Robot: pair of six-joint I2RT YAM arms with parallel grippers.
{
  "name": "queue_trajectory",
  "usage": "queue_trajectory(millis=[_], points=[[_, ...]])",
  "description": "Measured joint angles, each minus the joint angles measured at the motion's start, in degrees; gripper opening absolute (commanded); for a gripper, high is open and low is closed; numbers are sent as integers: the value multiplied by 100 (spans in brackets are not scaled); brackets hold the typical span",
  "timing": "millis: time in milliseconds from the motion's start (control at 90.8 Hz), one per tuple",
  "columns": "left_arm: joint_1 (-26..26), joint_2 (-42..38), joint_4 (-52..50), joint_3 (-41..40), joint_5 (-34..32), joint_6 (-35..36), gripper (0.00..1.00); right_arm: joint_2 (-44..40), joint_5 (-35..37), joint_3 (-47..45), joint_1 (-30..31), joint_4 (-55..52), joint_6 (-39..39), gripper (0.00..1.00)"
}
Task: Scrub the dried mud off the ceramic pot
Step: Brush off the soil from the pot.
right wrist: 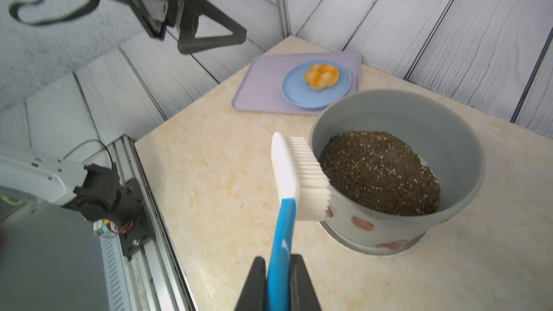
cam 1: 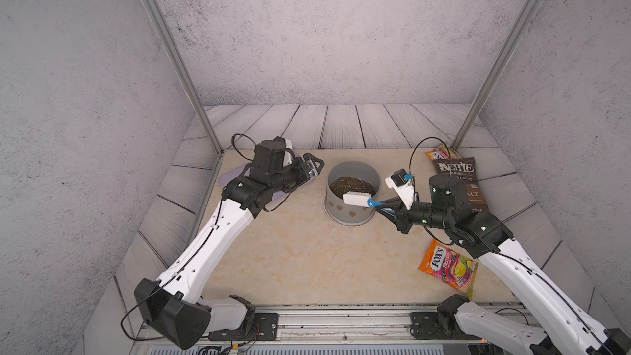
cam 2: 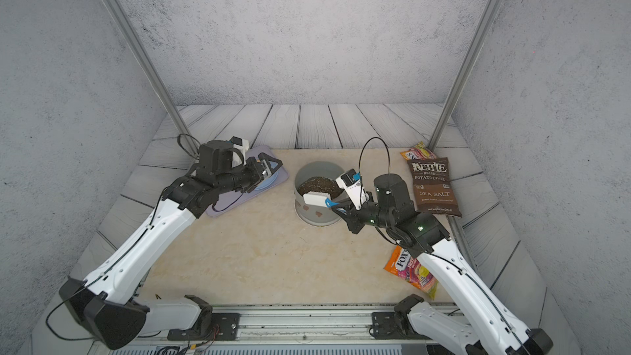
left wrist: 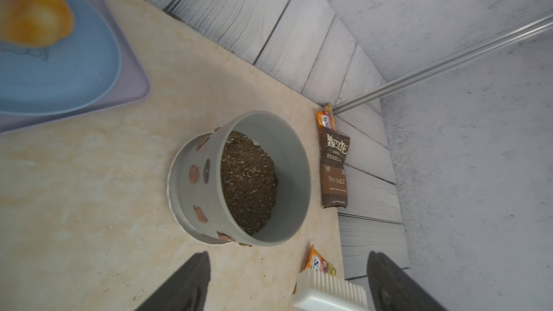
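Pot beside brush in right claw

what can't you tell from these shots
- Whether dried mud also marks the ceramic pot's far outer wall: hidden by the pot itself in every view.
- Bristle contact: in the right wrist view the brush overlaps the rim.
- Pastry: left wrist view, blurred, cut by the edge.
- Orange bag: both top views, chips bag partly covers it.

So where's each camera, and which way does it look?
Top views: high in front, looking down at the pot; left arm, right arm show.
Left wrist: on the left arm, facing the pot; open left hand shows.
Right wrist: on the right arm, facing the pot; right hand gripping the brush.
Shared: all show pot, brush.
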Motion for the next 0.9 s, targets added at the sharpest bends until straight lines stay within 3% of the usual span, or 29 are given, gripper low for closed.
queue_trajectory(millis=[473,661,903], points=[[-706,2815,-2931,3064,-1071,-472,68,33,46,-833,0,195,-498,0],[-791,3491,-3536,3436,-1180,-741,63,339,48,-901,0,527,-557,0],[-866,4028,-3810,3801,-1158,-1029,46,680,179,-881,0,774,-859,0]])
